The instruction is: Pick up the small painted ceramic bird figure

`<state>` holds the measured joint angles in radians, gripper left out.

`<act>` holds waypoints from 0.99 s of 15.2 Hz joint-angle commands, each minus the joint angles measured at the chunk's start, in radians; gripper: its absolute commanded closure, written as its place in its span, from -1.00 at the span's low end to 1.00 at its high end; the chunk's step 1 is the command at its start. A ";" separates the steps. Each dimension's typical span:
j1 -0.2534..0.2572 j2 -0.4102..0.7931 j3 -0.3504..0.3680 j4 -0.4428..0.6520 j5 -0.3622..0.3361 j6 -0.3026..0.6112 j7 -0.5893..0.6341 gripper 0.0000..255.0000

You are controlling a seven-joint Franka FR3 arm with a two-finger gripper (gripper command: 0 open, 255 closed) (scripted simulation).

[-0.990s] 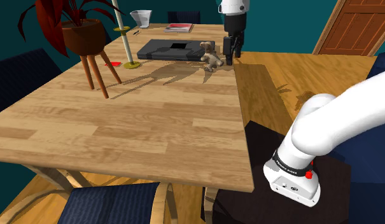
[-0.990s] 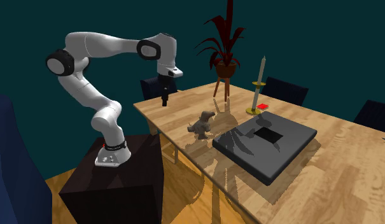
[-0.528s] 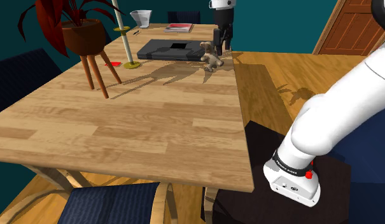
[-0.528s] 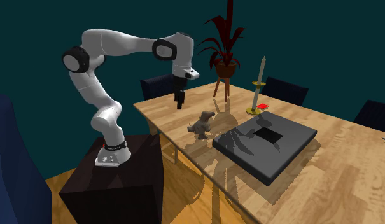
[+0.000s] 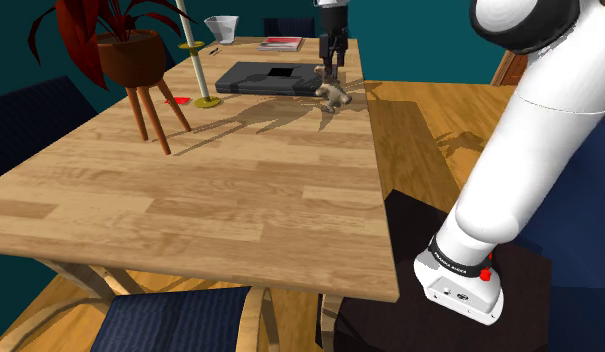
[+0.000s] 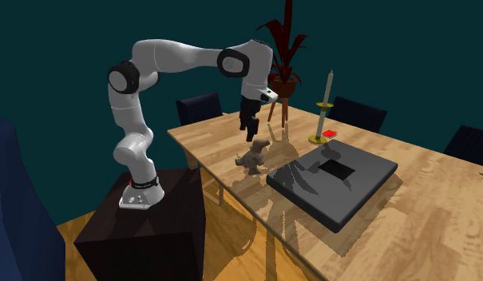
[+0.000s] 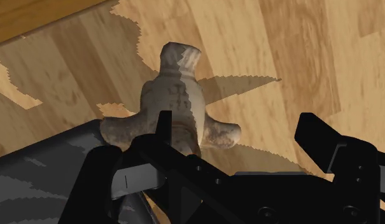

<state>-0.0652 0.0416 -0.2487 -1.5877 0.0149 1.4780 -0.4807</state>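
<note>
A home dining room: wooden table [image 5: 240,190], blue chairs [image 5: 175,318], potted plant [image 5: 125,50], candlestick [image 5: 196,65].

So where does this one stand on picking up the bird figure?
The approach looks mostly done: the gripper hangs just above the tan bird figure, beside the dark flat box. In hand is the lining up: in the wrist view the open fingers stand apart, and the bird lines up with one finger rather than the gap. Left to do: centre, descend, close, lift. The bird stands ungrasped on the table.
</note>
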 commanded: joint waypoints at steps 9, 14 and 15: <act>-0.043 0.210 -0.019 0.212 0.057 -0.013 -0.074 -1.00; -0.040 0.203 -0.018 0.167 0.056 0.025 -0.074 1.00; -0.040 0.202 -0.018 0.165 0.055 0.026 -0.073 1.00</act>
<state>-0.1054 0.2440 -0.2671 -1.4190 0.0704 1.5018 -0.5542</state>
